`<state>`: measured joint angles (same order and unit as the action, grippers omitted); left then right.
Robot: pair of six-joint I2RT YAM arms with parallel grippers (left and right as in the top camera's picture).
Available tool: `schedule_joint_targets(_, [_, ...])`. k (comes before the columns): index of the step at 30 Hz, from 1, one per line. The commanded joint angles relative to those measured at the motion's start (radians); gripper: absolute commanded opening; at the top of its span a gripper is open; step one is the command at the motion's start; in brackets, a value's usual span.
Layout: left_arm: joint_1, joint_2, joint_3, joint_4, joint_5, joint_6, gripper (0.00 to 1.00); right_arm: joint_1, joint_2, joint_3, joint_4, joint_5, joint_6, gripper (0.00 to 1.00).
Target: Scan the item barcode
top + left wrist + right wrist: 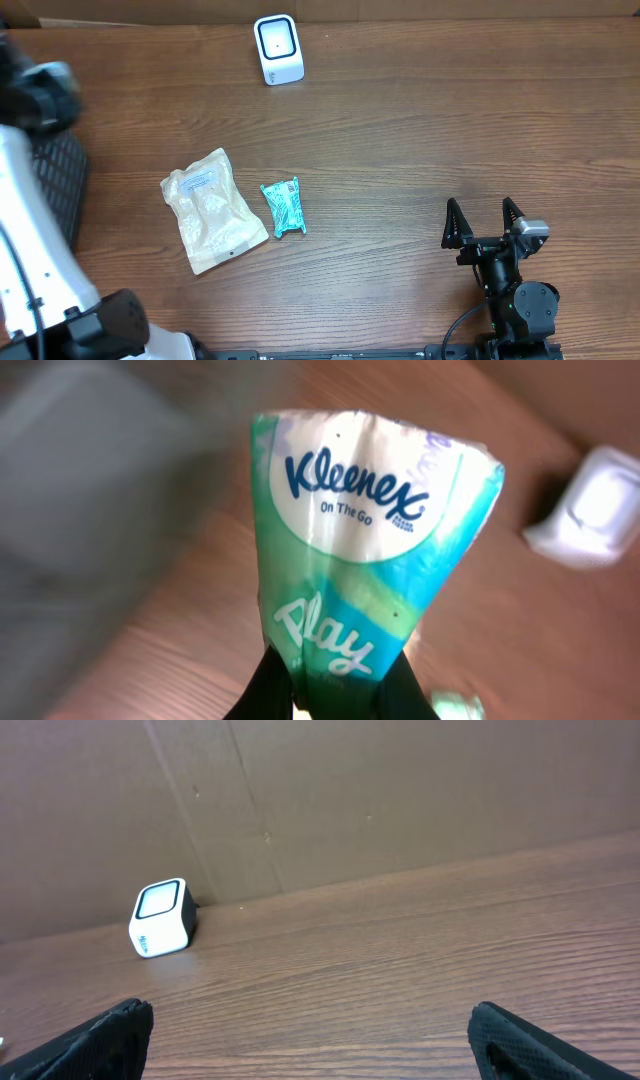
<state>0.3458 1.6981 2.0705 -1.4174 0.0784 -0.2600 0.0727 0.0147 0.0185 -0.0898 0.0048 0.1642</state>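
Note:
In the left wrist view my left gripper (pixel 335 688) is shut on the lower end of a teal and white Kleenex tissue pack (pixel 370 540), which stands upright in front of the camera; no barcode shows on this face. The white scanner (pixel 590 510) lies beyond it to the right, blurred. From overhead the scanner (pixel 278 48) sits at the table's far edge, and the left arm (pixel 35 95) is a blur at the left border, with the pack hidden. My right gripper (pixel 484 222) rests open near the front right, nothing between its fingers (pixel 500 1030).
A beige plastic packet (pixel 212 210) and a small teal packet (pixel 284 207) lie side by side on the wooden table (pixel 420 130). A dark mesh object (pixel 60 180) sits at the left edge. A cardboard wall (pixel 400 790) backs the table behind the scanner (pixel 160 917).

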Motion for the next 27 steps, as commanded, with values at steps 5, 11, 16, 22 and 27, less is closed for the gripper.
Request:
schedule_joint_targets(5, [-0.418,0.023,-0.191,0.095,0.016,-0.096,0.04,-0.001,-0.012,-0.011,0.006,0.004,0.002,1.00])
schedule_joint_targets(11, [-0.726,0.082,-0.369,0.301,0.016,-0.239,0.04,-0.001,-0.012,-0.011,0.006,0.004,0.002,1.00])
schedule_joint_targets(16, [-0.918,0.194,-0.412,0.408,0.016,-0.368,0.04,-0.001,-0.012,-0.011,0.006,0.004,0.002,1.00])
schedule_joint_targets(22, [-1.052,0.351,-0.412,0.455,0.015,-0.481,0.04,-0.001,-0.012,-0.011,0.006,0.004,0.002,1.00])
schedule_joint_targets(27, [-1.075,0.423,-0.412,0.446,0.018,-0.496,0.05,-0.001,-0.012,-0.011,0.006,0.004,0.002,1.00])
